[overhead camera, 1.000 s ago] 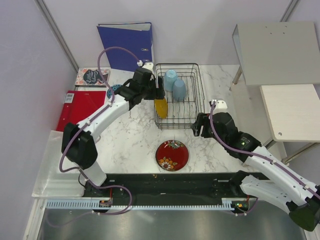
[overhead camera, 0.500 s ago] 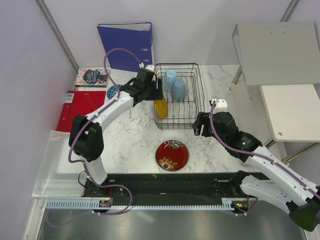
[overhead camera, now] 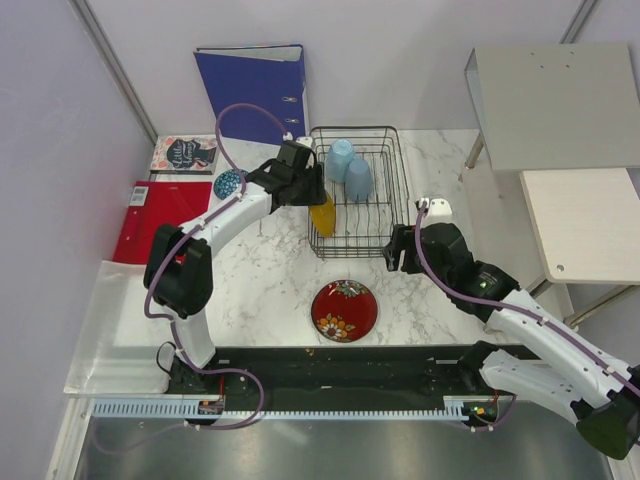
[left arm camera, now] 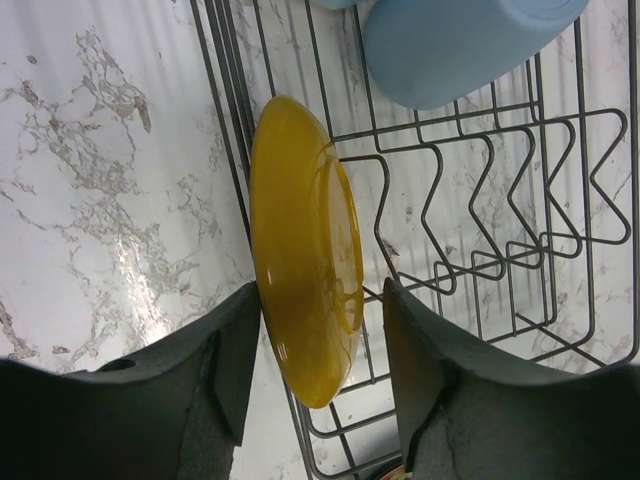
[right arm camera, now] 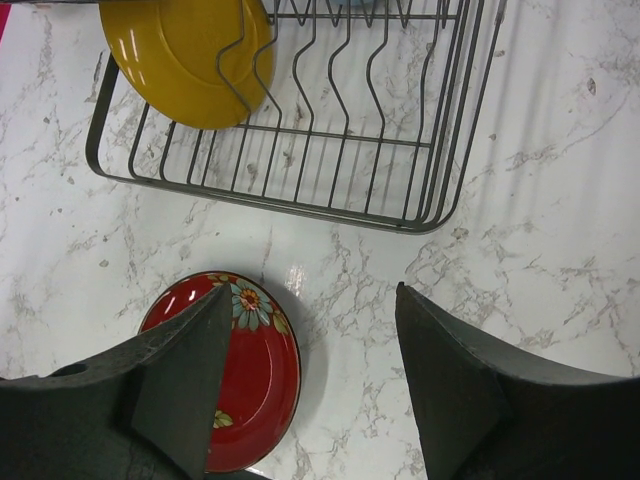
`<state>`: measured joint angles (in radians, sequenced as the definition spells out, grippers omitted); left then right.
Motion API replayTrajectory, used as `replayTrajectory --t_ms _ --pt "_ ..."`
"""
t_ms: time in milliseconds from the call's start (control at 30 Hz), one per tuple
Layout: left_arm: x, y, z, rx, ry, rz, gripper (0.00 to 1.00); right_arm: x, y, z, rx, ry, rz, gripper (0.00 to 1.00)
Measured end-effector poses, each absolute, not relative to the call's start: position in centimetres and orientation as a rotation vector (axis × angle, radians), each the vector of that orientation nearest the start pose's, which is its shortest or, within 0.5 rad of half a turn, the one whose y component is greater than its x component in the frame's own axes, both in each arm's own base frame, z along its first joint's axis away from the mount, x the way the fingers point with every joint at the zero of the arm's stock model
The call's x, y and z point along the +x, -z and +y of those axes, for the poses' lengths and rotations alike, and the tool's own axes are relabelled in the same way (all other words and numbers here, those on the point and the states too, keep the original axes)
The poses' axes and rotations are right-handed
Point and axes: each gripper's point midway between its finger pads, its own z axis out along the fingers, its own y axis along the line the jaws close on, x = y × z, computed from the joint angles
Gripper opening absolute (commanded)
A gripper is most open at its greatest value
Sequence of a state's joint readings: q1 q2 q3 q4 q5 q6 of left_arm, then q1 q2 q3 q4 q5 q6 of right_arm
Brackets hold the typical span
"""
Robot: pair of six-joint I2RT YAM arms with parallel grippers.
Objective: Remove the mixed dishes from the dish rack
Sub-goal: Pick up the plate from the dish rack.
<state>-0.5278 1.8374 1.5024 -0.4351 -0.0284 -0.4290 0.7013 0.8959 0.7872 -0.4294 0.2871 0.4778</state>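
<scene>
The dish rack (overhead camera: 403, 200) stands on the marble table (overhead camera: 270, 280) at the 12 o'clock side, with its long axis from 12 to 6 o'clock. The right gripper (right arm camera: 312, 295) hangs at 4 o'clock of the rack, over bare marble. Its jaws are wide apart and hold nothing.

The red floral plate (overhead camera: 344, 310) lies flat on the table at 6 o'clock of the rack, apart from it. The yellow plate (left arm camera: 305, 260) stands on edge in the 8 o'clock corner of the rack. Its long axis goes from 12 to 6 o'clock and its faces look to 3 and 9. The left gripper (left arm camera: 320, 300) has one finger on each side of this plate. The jaws are about half open, with a thin gap at one finger, so there is no grip.

Two pale blue cups (overhead camera: 341, 158) (overhead camera: 358, 180) rest just beside each other at the 12 o'clock end of the rack. The small blue bowl (overhead camera: 228, 183) sits on the table at 9 o'clock of the rack.
</scene>
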Motion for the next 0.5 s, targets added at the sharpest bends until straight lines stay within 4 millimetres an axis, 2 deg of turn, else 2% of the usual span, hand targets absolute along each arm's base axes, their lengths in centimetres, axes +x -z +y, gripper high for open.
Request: replayTrajectory --t_ms 300,500 --pt "41.9 -14.4 -25.7 0.100 0.447 2.374 0.54 24.9 -18.7 17.0 -0.066 -0.405 2.123 0.73" --pt "41.5 -15.6 -26.2 0.110 0.488 2.355 0.55 24.9 -18.7 17.0 -0.066 -0.405 2.122 0.73"
